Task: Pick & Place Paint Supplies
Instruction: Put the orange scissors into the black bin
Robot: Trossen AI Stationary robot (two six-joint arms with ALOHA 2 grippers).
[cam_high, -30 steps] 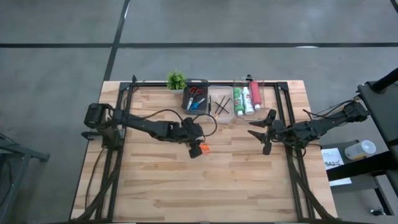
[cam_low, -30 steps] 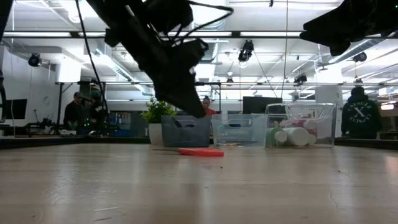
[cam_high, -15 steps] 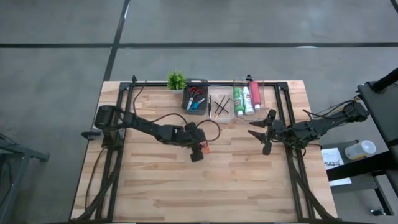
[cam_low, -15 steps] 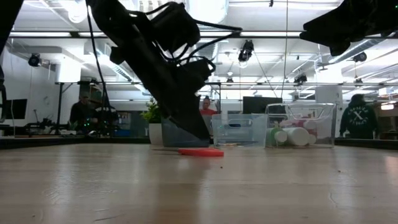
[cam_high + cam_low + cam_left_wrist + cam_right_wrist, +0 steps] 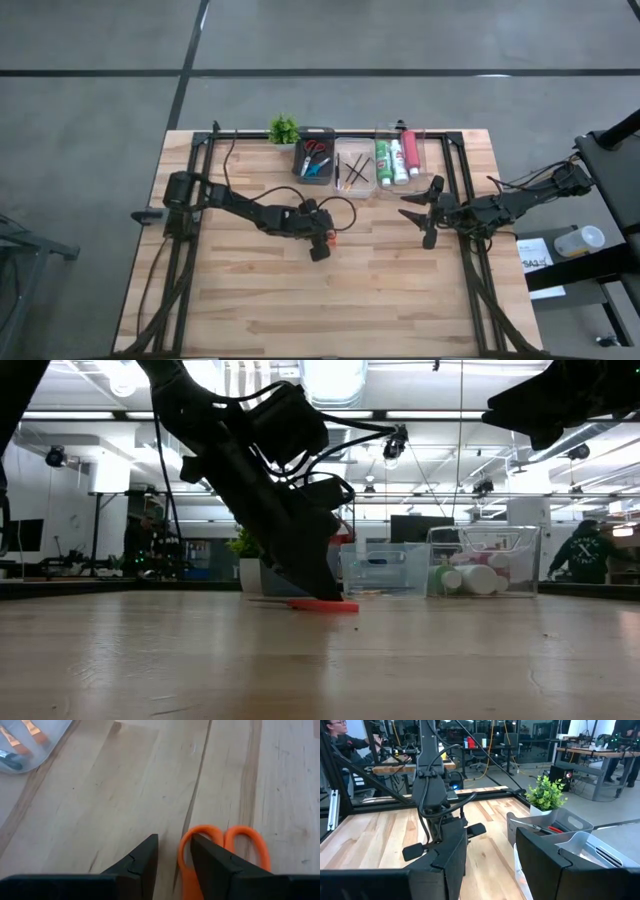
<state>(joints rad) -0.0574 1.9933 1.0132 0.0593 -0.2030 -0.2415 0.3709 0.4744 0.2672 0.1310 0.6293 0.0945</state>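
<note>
From above, most of the sorting looks done. At the far edge of the desk (image 5: pixel 250 300) the dark bin (image 5: pixel 314 160) holds red and blue scissors, the middle clear tray (image 5: pixel 355 165) holds thin brushes, and the right clear tray (image 5: pixel 400 155) holds green, white and pinkish-red tubes. Only the orange scissors (image 5: pixel 329 238) lie loose, near the middle of the desk, with the left gripper (image 5: pixel 320 245) right over them. The right gripper (image 5: pixel 425 215) waits well apart, near the tube tray, fingers parted and empty. The near half of the desk is bare wood, so there is open room on every side; the potted plant (image 5: pixel 284 128) stands just beside the dark bin.

At desk height, the left arm slants down with its tip at the scissors, which lie flat on the wood; the bins stand close behind (a short carry, I judge).

The left wrist camera shows the fingers (image 5: pixel 145 857) slightly parted, one handle loop between them and not yet clamped, so nothing is held.

The right wrist camera shows its fingers apart with nothing between them, and the plant and bins ahead.
</note>
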